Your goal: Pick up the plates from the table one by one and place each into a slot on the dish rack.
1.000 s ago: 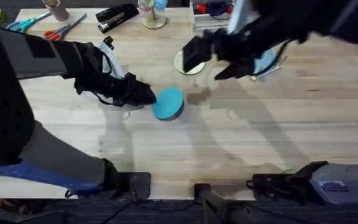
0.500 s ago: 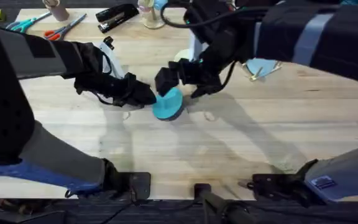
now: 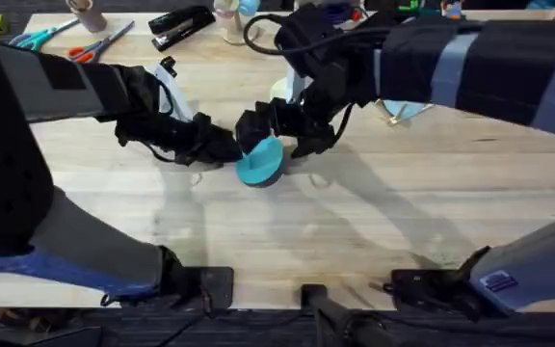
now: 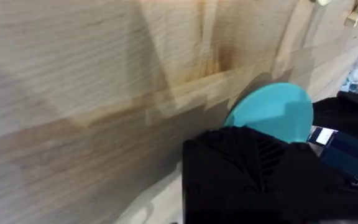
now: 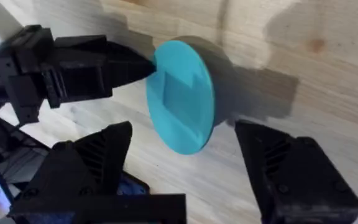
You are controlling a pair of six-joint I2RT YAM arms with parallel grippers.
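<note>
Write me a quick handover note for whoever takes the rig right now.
Left gripper: pinching the rim of the teal plate, which stands tilted on edge on the table.
Right gripper: fingers open, straddling the same plate from the other side, not yet closed.
Cream plate: partly hidden behind the right arm, flat on the table.
Done: light blue plate racked.
Left: pass the teal plate across, slot it, then the cream one.

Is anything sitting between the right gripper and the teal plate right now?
Nothing visible. The right gripper is open, a finger on either side of the teal plate, which the left gripper props on edge from the far side.
</note>
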